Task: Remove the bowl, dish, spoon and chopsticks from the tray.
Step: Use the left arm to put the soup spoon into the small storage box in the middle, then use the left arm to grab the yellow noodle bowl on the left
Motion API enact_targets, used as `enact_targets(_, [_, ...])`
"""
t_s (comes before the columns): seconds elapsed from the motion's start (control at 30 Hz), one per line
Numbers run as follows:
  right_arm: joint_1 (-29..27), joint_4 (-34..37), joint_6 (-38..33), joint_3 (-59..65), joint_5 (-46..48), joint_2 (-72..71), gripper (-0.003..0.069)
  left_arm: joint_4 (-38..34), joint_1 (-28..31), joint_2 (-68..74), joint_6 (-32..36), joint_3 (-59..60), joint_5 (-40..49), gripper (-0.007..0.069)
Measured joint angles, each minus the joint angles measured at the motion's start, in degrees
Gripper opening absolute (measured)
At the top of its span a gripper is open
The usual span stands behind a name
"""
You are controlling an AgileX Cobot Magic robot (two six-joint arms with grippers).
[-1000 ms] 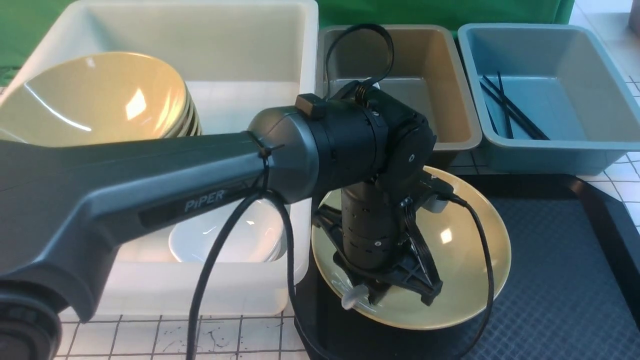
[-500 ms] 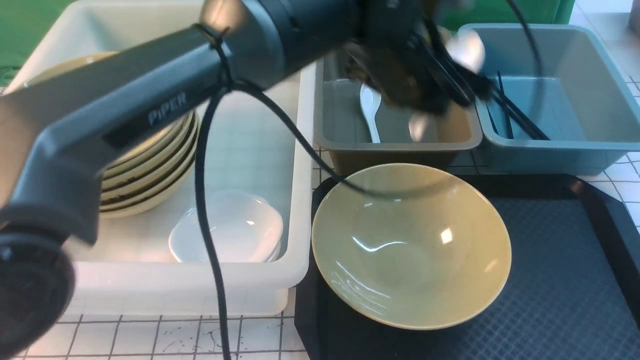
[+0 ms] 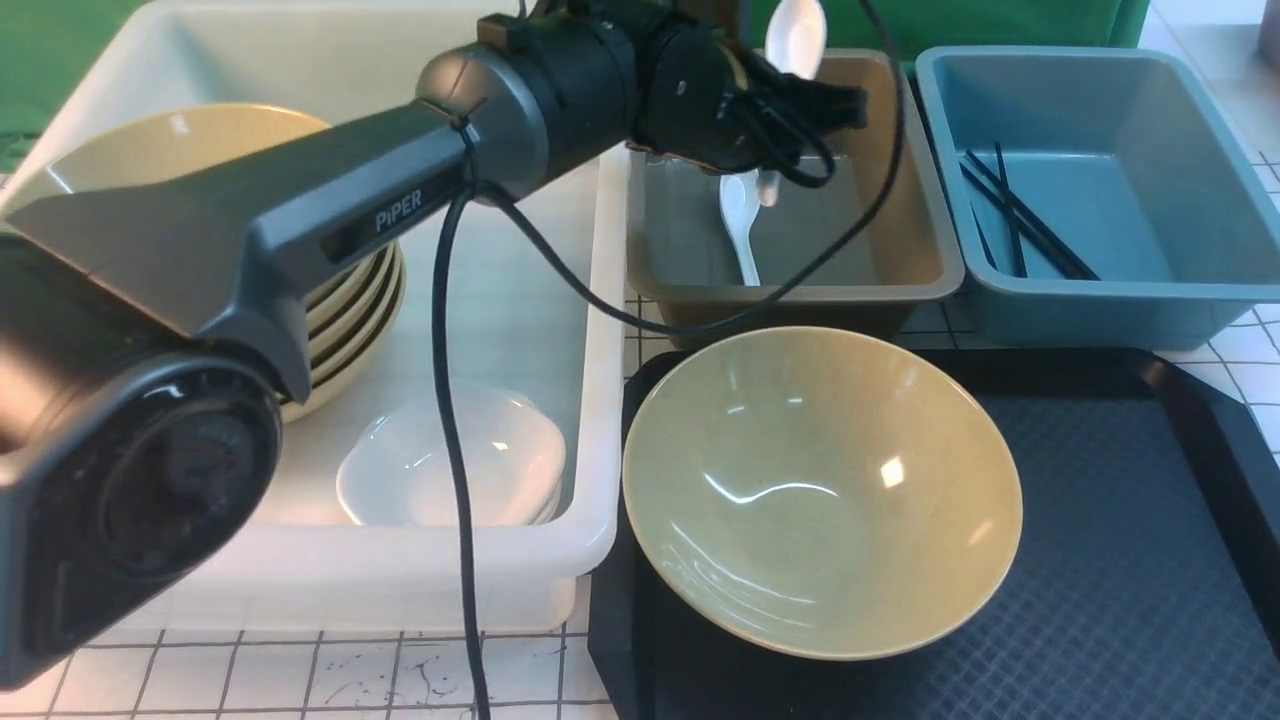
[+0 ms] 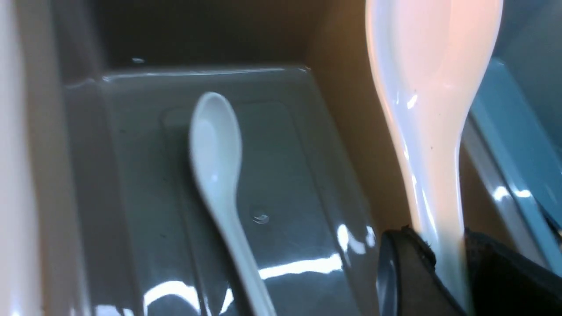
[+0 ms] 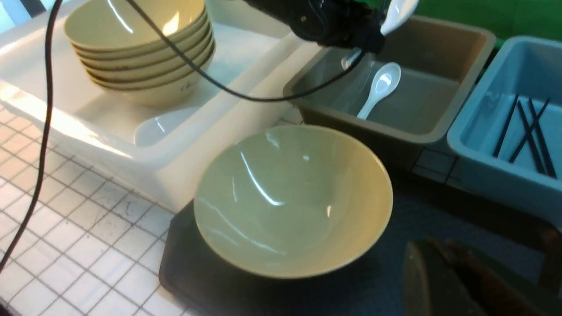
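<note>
The left gripper point(image 3: 800, 105) is out over the grey tub point(image 3: 800, 293), clamped tight on the handle of the spoon point(image 3: 797, 40). The scoop sticks up above the arm and the end of the handle pokes out below. In the left wrist view you can see the two dark fingers point(image 4: 404, 272) pinching the handle from either side, with basically no gap apart from the spoon itself. So the spoon is in the air above the tub, not touching it.

A second spoon point(image 3: 740, 215) lies flat on the floor of that same grey tub, scoop toward the far wall.

The bowl point(image 3: 820, 490) sits upright on the near-left part of the tray point(image 3: 1130, 560), right next to the corner closest to the white tub point(image 3: 400, 590). Nothing is in the bowl as far as I can see, just glare.

The chopsticks point(image 3: 1020, 220) are in the blue tub point(image 3: 1100, 300), which is just to the right of the grey one. They're lying loosely crossed on the bottom, and it looks like more than one pair in there.

In the white tub, left of the tray, there's a stack of yellow bowls point(image 3: 360, 300) toward the back and some small white dishes point(image 3: 500, 470) nested in the front corner.

For the right gripper point(image 5: 456, 285), all its own wrist view gives is a dark blurry lump in one corner. I honestly can't tell if it's open or closed, but it's held up high, out of the front view.
</note>
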Motion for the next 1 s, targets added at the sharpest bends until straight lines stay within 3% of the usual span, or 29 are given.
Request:
enact_targets(0.17, [0.0,2.8,-2.1,0.0,1.2,0.0,0.0046,0.3,1.6,1.9,0.4,0.0,-2.0,0.0173])
enact_targets(0.37, [0.0,6.5,-4.1,0.0,1.6,0.0,0.0046,1.1,3.1,3.0,0.7,-0.1,-5.6,0.0413])
enact_targets(0.57, [0.0,6.5,-4.9,0.0,2.6,0.0,0.0046,-0.8,3.1,2.1,0.8,-0.5,-2.6,0.0509])
enact_targets(0.7, [0.0,6.4,-5.0,-1.8,8.0,0.0,0.0046,-3.5,2.9,-1.3,0.2,-0.3,6.7,0.0472])
enact_targets(0.77, [0.0,6.3,-5.1,-3.8,11.8,0.0,0.0046,-5.2,3.0,-4.5,0.1,-0.1,12.3,0.0357])
enact_targets(0.87, [0.0,6.2,-5.4,-6.2,14.7,0.0,0.0048,-8.6,2.8,-10.6,2.1,-0.1,20.6,0.0124])
enact_targets(1.0, [0.0,6.2,-6.3,-7.0,14.8,0.0,0.0054,-11.1,-0.4,-17.5,7.8,0.0,28.9,0.0011])
